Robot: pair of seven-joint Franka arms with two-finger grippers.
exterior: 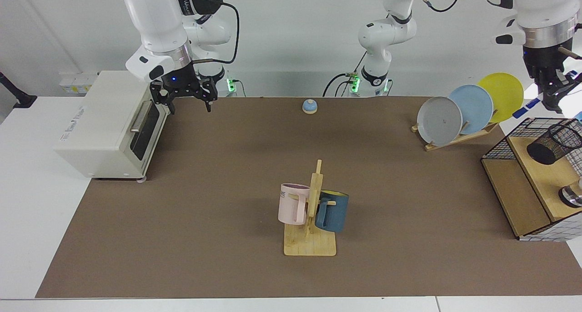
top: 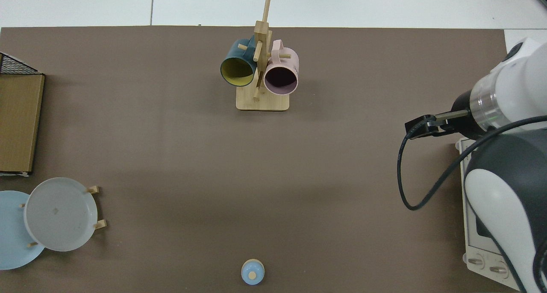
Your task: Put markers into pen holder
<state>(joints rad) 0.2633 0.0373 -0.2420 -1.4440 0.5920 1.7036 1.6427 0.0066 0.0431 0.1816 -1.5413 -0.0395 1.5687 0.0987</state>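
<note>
The left claw (exterior: 555, 95) hangs at the far right of the facing view, above the wire grid basket (exterior: 509, 141), its fingers closed on the marker (exterior: 526, 106). The marker slants down to the view's left out of the grip, blue cap end lowest, in the air between the yellow plate (exterior: 502, 93) and the basket's far rim. The pen holder (exterior: 552, 143) lies tilted on the basket's wooden shelf, below and slightly right of the marker, apart from it.

The right claw (exterior: 186, 95) hovers at the far left, just beside the white toaster oven (exterior: 107, 125), fingers spread wide and holding nothing; this arm waits.

The top view shows neither the left claw, the marker nor the pen holder, only a corner of the basket at its left edge. It does show the open mouths of the two mugs on the wooden rack (top: 261, 77) and the right arm's wrist, its fingers jutting out to the left of it.
</note>
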